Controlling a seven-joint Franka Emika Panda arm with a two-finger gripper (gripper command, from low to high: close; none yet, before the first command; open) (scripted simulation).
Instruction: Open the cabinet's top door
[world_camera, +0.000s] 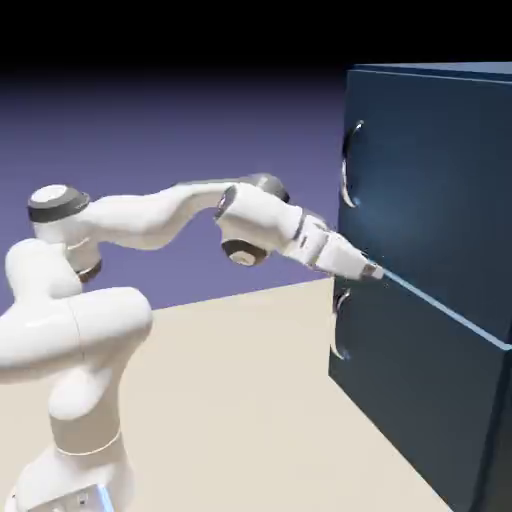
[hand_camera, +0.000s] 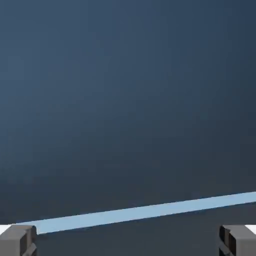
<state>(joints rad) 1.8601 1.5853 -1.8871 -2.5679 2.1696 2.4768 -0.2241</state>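
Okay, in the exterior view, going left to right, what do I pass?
White robot arm's rounded base → open two-finger claw → curved silver handle of the top door → tall dark navy-blue cabinet's front.

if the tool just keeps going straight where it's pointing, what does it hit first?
Most likely the cabinet front, about at the pale seam between the top door and the lower door, not the top handle. The open tool already looks very close; contact unclear.
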